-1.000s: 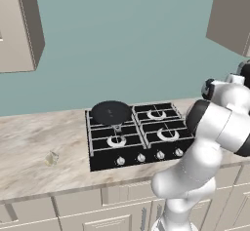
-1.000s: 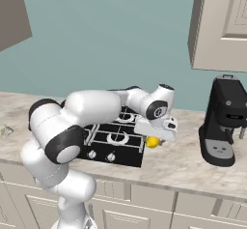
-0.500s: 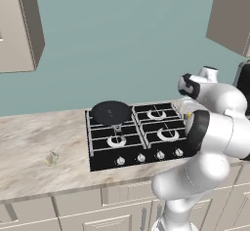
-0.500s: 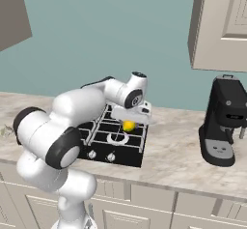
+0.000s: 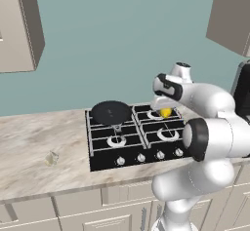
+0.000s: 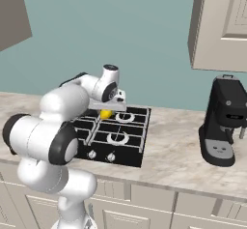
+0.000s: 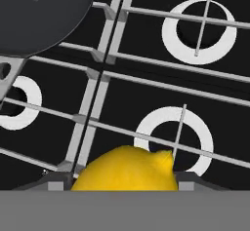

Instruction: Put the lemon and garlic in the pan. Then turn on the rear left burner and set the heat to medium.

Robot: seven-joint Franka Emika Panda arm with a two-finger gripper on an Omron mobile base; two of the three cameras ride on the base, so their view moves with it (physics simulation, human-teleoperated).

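Lemon [image 7: 126, 169]: bright yellow, rounded, small nub at one end; clamped in gripper [image 5: 165, 111], held above cooktop [image 5: 134, 136] grates near right-hand burners. Pan [image 5: 111, 112]: black, round, shallow, sits on rear left burner [image 7: 29, 10], nothing inside. Garlic [image 5: 51, 158]: pale bulb on beige marbled counter [image 5: 29, 147], well left of cooktop. Teal wall, beige cabinets, black coffee machine [image 6: 223, 121] at right.
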